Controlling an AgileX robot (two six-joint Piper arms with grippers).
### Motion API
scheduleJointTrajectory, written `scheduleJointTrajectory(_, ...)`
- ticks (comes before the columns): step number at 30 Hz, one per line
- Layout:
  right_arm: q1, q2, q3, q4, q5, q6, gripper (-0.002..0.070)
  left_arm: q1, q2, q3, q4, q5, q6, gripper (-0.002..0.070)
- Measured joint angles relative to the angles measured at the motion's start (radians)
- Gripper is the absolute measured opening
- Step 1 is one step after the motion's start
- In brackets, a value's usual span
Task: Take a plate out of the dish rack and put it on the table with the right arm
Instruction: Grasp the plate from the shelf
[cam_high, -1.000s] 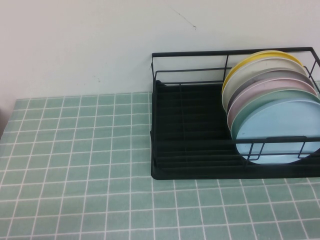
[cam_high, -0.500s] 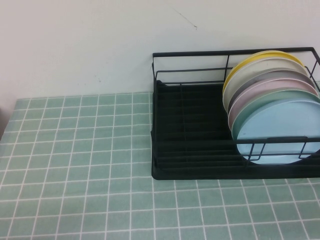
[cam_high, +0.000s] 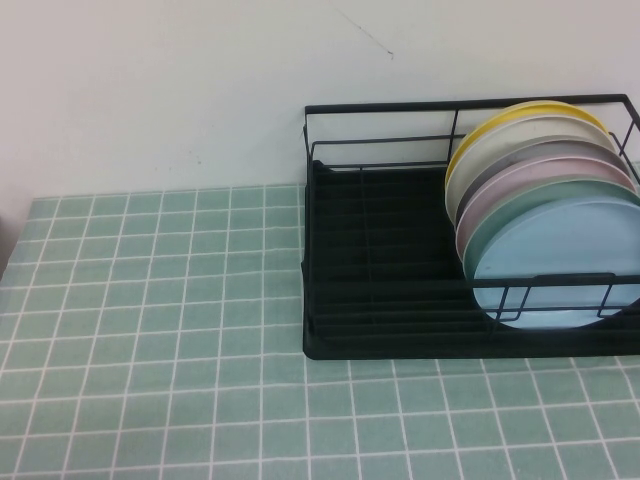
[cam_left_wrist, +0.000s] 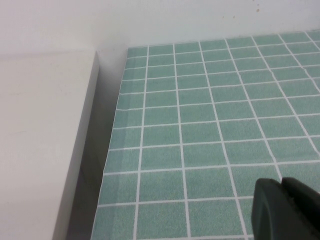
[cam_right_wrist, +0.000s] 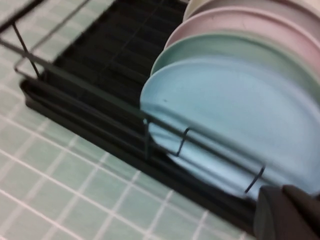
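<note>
The light-blue plate (cam_high: 560, 262) stands on edge at the front of a row of plates in the black wire dish rack (cam_high: 380, 290) at the right of the mint-green tiled table (cam_high: 150, 330). It also shows in the right wrist view (cam_right_wrist: 235, 120), behind the rack's front wire (cam_right_wrist: 100, 95). My right gripper (cam_right_wrist: 286, 194) is shut and empty, held high above the table, facing the rack. My left gripper (cam_left_wrist: 281, 184) is shut and empty, held well above the table, facing bare tiles. Neither gripper shows in the high view.
Behind the light-blue plate stand a mint-green plate (cam_high: 540, 205), a pink plate (cam_high: 520, 180), a grey one, a white one and a yellow one (cam_high: 500, 120). A white wall runs behind the table. A white ledge (cam_left_wrist: 40, 140) borders the table's left edge.
</note>
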Motion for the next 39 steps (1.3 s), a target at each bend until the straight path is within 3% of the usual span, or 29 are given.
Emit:
scheduleJointTrajectory(6, 0.000, 0.238, -0.210, -0.006, 0.108, -0.223, 0.0025, 0.000, 0.000, 0.000, 0.000, 0.000, 0.000, -0.0003)
scheduleJointTrajectory(8, 0.000, 0.300, -0.261, -0.006, 0.143, -0.282, 0.0079, 0.000, 0.000, 0.000, 0.000, 0.000, 0.000, -0.0003)
scheduleJointTrajectory(13, 0.000, 0.403, -0.355, -0.006, 0.171, -0.458, 0.0305, 0.000, 0.000, 0.000, 0.000, 0.000, 0.000, -0.0003)
scheduleJointTrajectory(16, 0.000, 0.447, -0.392, -0.006, 0.175, -0.543, 0.0367, 0.000, 0.000, 0.000, 0.000, 0.000, 0.000, -0.0003)
scheduleJointTrajectory(29, 0.010, 0.576, -0.413, 0.016, 0.164, -0.713, 0.0391, 0.000, 0.000, 0.000, 0.000, 0.000, 0.000, -0.0003)
scheduleJointTrajectory(39, 0.022, 0.602, -0.413, 0.024, 0.103, -0.760, 0.0361, 0.000, 0.000, 0.000, 0.000, 0.000, 0.000, -0.0003)
